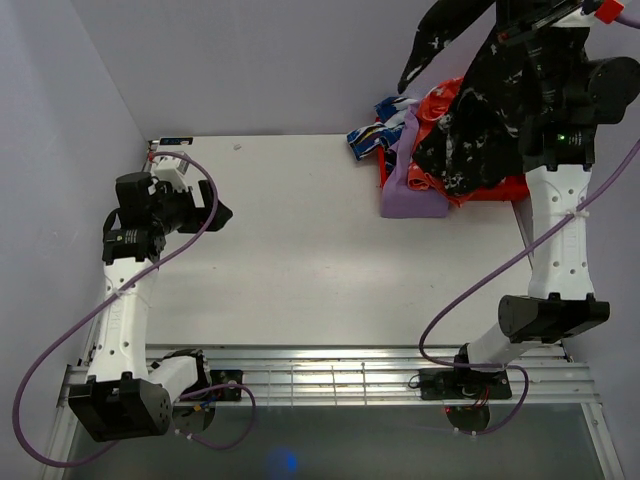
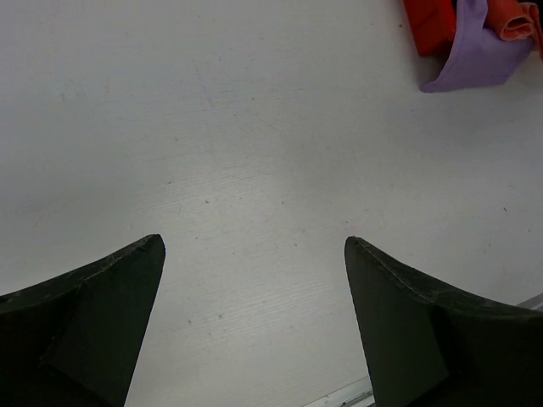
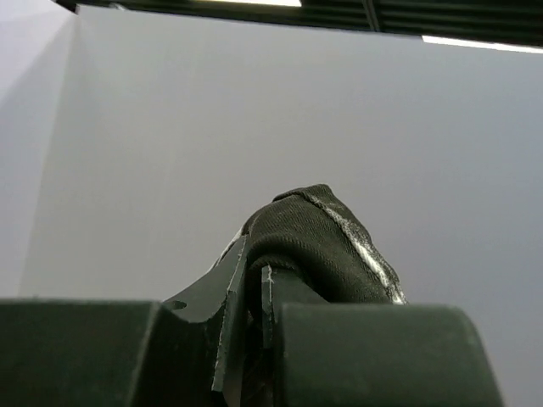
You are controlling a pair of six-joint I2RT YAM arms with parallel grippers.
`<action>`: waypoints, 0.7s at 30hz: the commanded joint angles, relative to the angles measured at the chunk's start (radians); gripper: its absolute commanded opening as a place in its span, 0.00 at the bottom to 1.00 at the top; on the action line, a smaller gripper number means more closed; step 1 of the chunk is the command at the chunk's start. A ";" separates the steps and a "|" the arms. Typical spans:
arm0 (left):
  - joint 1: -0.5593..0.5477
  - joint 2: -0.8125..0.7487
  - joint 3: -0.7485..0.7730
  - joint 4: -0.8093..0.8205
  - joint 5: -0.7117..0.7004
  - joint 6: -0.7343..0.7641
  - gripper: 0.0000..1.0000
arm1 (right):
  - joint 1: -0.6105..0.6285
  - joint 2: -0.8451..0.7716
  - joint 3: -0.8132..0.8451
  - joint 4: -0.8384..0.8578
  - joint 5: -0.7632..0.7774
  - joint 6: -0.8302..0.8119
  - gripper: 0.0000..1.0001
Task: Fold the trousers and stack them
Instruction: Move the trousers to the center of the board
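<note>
Black trousers point(image 1: 490, 110) with white blotches hang in the air at the back right, over the pile of clothes. My right gripper point(image 1: 535, 25) is raised high near the top edge of the top view and is shut on them. In the right wrist view a fold of the trousers point(image 3: 327, 246) bulges over the closed fingers point(image 3: 229, 288), against a plain wall. My left gripper point(image 1: 215, 212) hovers over the table's left side, open and holding nothing. Its dark fingers point(image 2: 93, 314) stand wide apart above bare white tabletop point(image 2: 254, 170).
A pile at the back right holds an orange-red garment point(image 1: 500, 188), a lilac cloth point(image 1: 405, 190) and a blue-white patterned cloth point(image 1: 378, 130). The lilac cloth point(image 2: 475, 59) and red garment point(image 2: 433, 24) show far off in the left wrist view. Purple cables loop by both arms.
</note>
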 commanded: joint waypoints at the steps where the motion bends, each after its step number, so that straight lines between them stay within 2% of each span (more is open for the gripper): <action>1: 0.001 -0.012 0.052 0.013 0.062 -0.019 0.98 | 0.095 -0.071 0.093 0.109 -0.002 -0.109 0.08; 5: 0.001 -0.032 0.031 0.069 0.231 -0.009 0.98 | 0.209 -0.054 0.160 0.126 0.019 -0.231 0.08; 7: 0.003 -0.063 0.005 0.138 0.366 0.008 0.98 | 0.290 -0.039 0.179 0.155 0.038 -0.326 0.08; 11: 0.003 -0.129 -0.112 0.284 0.533 0.022 0.98 | 0.457 0.001 0.179 0.252 0.104 -0.545 0.08; 12: 0.000 -0.139 -0.141 0.362 0.562 0.016 0.98 | 0.524 0.035 0.203 0.275 0.107 -0.647 0.08; 15: -0.007 -0.152 -0.231 0.492 0.587 0.008 0.98 | 0.635 0.127 0.277 0.329 0.094 -0.812 0.08; 18: -0.063 -0.106 -0.276 0.565 0.613 0.046 0.98 | 0.701 0.185 0.370 0.347 0.087 -0.857 0.08; 21: -0.155 -0.040 -0.304 0.614 0.570 0.132 0.98 | 0.742 0.137 0.277 0.368 0.091 -0.871 0.08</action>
